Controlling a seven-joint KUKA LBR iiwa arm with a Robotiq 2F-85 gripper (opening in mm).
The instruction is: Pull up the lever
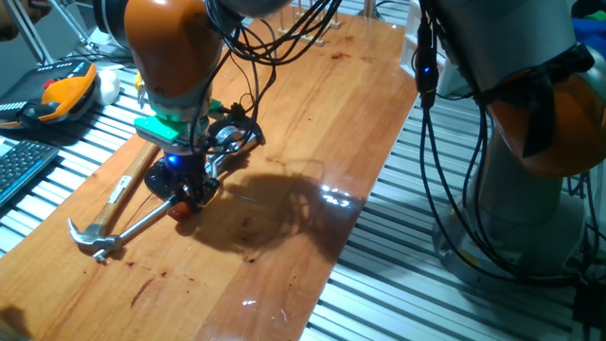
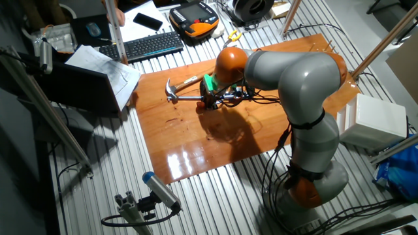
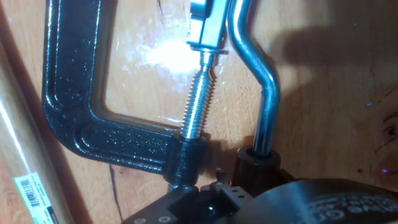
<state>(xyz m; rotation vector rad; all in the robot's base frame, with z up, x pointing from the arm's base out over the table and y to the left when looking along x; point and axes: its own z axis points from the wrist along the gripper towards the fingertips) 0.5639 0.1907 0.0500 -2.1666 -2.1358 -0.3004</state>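
Observation:
In the hand view the black C-shaped tool (image 3: 68, 118) lies flat on the wooden table (image 3: 329, 93), with its threaded screw (image 3: 198, 99) running through it. The lever (image 3: 268, 93), a bent silver arm, runs down to its reddish-brown tip (image 3: 256, 163). My gripper (image 3: 249, 183) sits right at that tip and looks closed on it, though its fingers are mostly cut off by the lower edge. In one fixed view the gripper (image 1: 185, 194) is low over the tool, the reddish tip (image 1: 180, 210) just under it. It also shows in the other fixed view (image 2: 210, 101).
A wooden-handled claw hammer (image 1: 123, 189) lies just left of the tool, its head (image 1: 90, 237) near the table's front. The tool's long steel rod (image 1: 142, 224) lies beside it. A keyboard (image 2: 150, 44), an orange pendant (image 1: 62, 95) and a laptop (image 2: 98, 85) lie off the table.

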